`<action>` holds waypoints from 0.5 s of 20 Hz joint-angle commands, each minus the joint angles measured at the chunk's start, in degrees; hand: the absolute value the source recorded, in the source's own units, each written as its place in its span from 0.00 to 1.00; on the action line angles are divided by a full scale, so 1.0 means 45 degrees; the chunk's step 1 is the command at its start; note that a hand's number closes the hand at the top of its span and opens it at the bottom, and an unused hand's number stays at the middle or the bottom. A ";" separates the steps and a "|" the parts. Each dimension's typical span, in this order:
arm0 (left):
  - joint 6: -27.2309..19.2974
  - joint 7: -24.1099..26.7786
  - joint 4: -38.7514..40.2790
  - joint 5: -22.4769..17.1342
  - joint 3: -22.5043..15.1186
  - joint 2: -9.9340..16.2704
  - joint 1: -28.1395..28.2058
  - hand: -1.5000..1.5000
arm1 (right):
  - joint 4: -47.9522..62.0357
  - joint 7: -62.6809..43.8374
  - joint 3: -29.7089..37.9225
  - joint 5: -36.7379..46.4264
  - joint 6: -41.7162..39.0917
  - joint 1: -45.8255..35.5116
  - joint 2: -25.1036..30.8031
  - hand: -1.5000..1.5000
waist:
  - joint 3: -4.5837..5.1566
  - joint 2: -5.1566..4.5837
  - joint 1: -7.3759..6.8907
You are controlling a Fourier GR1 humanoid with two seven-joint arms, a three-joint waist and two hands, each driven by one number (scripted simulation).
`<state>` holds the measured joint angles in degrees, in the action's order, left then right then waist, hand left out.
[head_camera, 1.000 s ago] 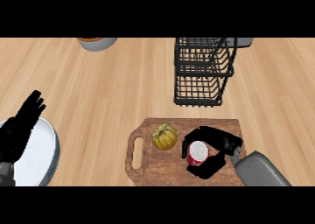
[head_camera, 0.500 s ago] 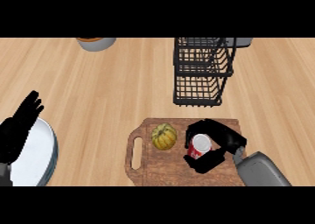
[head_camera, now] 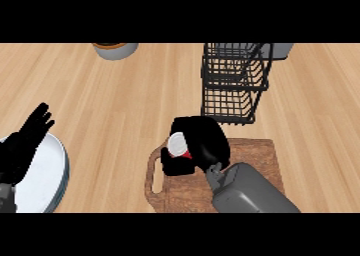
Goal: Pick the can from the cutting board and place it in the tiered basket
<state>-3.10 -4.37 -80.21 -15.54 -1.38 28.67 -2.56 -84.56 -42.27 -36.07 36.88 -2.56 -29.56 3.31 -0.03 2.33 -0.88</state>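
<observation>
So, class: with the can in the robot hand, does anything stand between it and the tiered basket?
Nothing visible does. The right robot hand is curled round the can above the cutting board, and only bare counter lies between it and the tiered basket just beyond.

The counter was pale wood with fine lengthwise grain. The cutting board was a darker, mottled brown. The can showed a white top and a red side. The tiered basket was black wire in a grid pattern. The right hand and the left hand were black, and the right forearm grey. The plate was white with a bluish rim. The bowl was grey with an orange-brown inside.
</observation>
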 commanded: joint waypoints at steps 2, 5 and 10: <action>0.0138 -0.0768 0.0701 -0.0037 -0.0192 0.0051 0.0849 0.50 | -0.0378 -0.3838 -0.1216 0.3204 0.1545 -0.1845 -0.0707 1.00 | 0.0130 0.0002 -0.0141; 0.0028 -0.0363 0.0845 0.0207 -0.0438 -0.0280 0.0849 0.50 | -0.0676 -0.5881 -0.1686 0.4260 0.2036 -0.3208 -0.0721 1.00 | 0.0131 -0.0135 -0.0295; 0.0024 -0.0713 0.0608 0.0227 -0.0523 -0.0266 0.0569 0.50 | -0.0596 -0.8296 -0.2003 0.5017 0.2152 -0.4982 -0.0726 1.00 | 0.0062 -0.0338 -0.0545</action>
<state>-2.82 -4.95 -80.41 -15.20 -2.22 28.15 -3.31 -87.11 -64.45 -43.02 56.16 4.25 -46.04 0.90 -0.35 1.86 -2.22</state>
